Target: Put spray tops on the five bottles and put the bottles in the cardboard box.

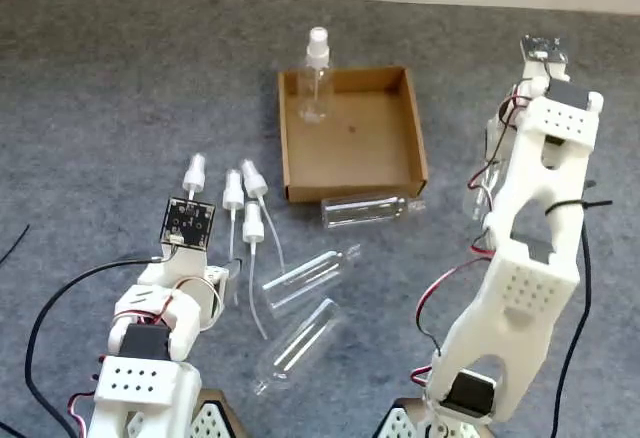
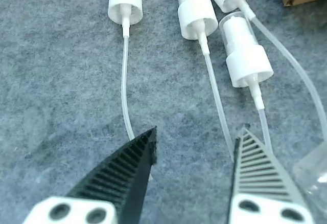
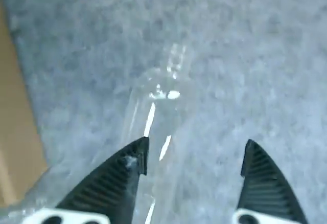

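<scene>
- The left claw (image 2: 196,138) hangs partly open and empty over the thin dip tubes of the four loose spray tops (image 1: 233,194). These lie close together on the grey tabletop (image 1: 100,88), off to one side of the cardboard box (image 1: 415,148).
- The right claw (image 3: 195,150) is spread a little wider with nothing in it. A clear bottle (image 3: 153,106) lies below it, nearer one finger than the other and just beside the box's outer wall.
- Three more uncapped bottles (image 1: 310,276) lie on their sides between the two arms, and the one nearest the box sits right along its front wall. One capped bottle (image 1: 317,78) already stands upright in a corner of the box.
- The bottles look light, thin-walled and smooth (clear plastic, by the glint), so they will likely roll on the tabletop and slip in a loose grip. The best hold is probably across the middle of the body with moderate pressure, leaving the neck free for the top.
- The spray tops look light too. The head and collar seem stiff, but the tube is slender and bends easily. I would grip the collar or head, never the tube, so that the tube hangs free to be guided into a bottle's neck.
</scene>
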You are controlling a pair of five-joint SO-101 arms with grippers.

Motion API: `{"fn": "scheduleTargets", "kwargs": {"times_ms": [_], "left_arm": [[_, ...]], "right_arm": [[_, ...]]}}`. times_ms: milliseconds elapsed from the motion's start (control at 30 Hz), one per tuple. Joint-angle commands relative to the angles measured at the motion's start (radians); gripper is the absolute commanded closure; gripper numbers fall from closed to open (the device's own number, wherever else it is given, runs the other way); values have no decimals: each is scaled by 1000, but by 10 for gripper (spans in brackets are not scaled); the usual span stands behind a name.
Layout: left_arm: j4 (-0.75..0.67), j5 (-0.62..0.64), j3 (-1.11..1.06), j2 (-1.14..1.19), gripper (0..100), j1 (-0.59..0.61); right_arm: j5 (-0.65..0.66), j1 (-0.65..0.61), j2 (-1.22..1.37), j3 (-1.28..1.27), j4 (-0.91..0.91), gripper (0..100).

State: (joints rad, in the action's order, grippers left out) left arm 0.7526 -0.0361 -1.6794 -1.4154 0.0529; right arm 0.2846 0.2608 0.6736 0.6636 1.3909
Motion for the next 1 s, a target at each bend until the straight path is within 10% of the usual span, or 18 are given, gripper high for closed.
{"fn": "scheduleTargets", "kwargs": {"times_ms": [0,267,467,633,967], "left_arm": [[5,8,-25,-8,779,8],[5,8,-25,-8,779,8],[5,8,-25,-8,779,8],[5,8,-25,-8,779,10],[5,8,-25,-8,779,10]], "right_arm": [[12,12,105,182,-1,749],[11,21,409,481,71,769],[14,53,518,740,271,973],[207,73,547,967,377,989],[232,185,305,552,378,989]]}}
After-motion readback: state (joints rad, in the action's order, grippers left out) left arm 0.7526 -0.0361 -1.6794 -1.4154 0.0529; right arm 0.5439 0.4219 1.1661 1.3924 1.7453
